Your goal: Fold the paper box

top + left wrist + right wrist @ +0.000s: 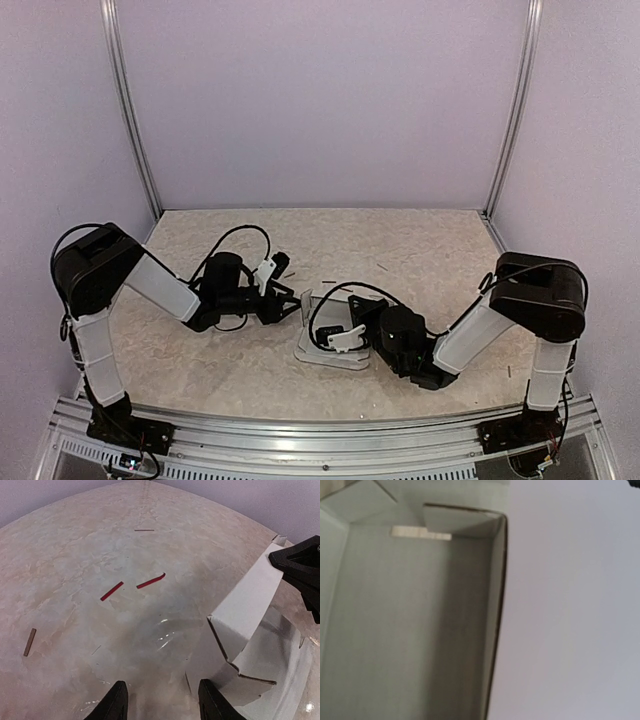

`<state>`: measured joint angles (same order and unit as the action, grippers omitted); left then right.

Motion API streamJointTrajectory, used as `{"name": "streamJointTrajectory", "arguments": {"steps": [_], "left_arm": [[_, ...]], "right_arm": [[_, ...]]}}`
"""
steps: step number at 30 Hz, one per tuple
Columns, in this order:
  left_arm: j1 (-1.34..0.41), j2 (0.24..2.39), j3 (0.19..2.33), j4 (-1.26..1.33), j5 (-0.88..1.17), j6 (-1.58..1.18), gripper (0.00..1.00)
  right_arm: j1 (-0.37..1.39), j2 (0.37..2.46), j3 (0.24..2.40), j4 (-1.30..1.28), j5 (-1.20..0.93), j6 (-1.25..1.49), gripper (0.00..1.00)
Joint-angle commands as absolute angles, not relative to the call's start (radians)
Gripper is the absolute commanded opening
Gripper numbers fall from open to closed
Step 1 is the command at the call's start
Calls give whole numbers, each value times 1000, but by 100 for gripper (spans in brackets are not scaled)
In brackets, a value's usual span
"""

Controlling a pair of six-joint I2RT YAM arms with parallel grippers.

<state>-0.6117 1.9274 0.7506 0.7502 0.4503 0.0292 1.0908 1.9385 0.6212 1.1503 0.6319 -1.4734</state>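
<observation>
The half-formed box (pixel 315 352) lies centred on the table (pixel 430 250) — light, thin card, likely to crease, so pinch a wall near its fold — left gripper (pixel 161 686) parted and empty, right gripper (pixel 287 560) shut by the raised wall.

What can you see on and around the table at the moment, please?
paper box: one, pale grey-white, table centre, partly folded, one flap raised
red strips: two, red, on the table to the left of the box in the left wrist view
brown scraps: three, dark brown, scattered on the table
table: one, beige marbled, under everything
walls: lilac, around the table
left gripper: one, black, open, beside the box
right gripper: one, black, closed on the raised flap
</observation>
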Motion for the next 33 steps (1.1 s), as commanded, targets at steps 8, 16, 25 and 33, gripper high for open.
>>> {"name": "streamJointTrajectory", "arguments": {"steps": [8, 16, 25, 33], "left_arm": [[-651, 1886, 722, 738, 497, 96, 49], [-664, 1913, 763, 734, 519, 106, 49], [-679, 1962, 821, 728, 520, 106, 47], [-717, 1992, 845, 726, 438, 123, 44]], "right_arm": [[1100, 1966, 619, 1151, 646, -1471, 0], [1101, 1995, 620, 1177, 649, -1486, 0], [1101, 1984, 621, 1164, 647, -1471, 0], [1100, 1986, 622, 1162, 648, -1466, 0]]}}
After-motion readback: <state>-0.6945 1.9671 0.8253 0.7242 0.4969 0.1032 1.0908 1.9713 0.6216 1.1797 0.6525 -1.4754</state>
